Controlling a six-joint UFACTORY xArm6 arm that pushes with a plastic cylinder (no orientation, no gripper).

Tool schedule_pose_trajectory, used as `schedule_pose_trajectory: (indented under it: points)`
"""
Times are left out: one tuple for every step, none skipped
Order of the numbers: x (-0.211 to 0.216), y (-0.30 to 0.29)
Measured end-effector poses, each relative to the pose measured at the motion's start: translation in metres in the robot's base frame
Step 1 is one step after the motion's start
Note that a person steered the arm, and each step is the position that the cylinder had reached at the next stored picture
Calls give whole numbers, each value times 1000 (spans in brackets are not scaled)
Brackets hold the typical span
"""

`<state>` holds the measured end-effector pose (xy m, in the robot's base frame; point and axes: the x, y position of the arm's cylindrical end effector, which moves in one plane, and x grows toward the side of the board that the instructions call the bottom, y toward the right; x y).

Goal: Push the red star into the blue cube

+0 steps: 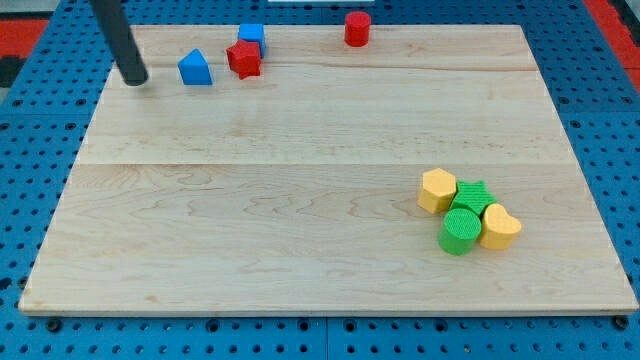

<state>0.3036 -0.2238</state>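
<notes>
The red star [243,59] lies near the view's top left, touching the blue cube [251,35] just above it. A blue triangular block [195,69] sits a little to the star's left, apart from it. My tip [134,80] rests on the board at the view's far left, left of the blue triangular block and well clear of the star and cube.
A red cylinder [357,28] stands at the view's top centre. At the lower right is a cluster: a yellow hexagon [437,190], a green star [474,194], a green cylinder [460,231] and a yellow heart-like block [500,227]. The wooden board [300,200] has blue pegboard around it.
</notes>
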Motion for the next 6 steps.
schedule_pose_trajectory:
  points:
    - [-9, 87]
    - [-35, 154]
    - [-37, 152]
    - [-37, 142]
    - [-13, 113]
    - [10, 81]
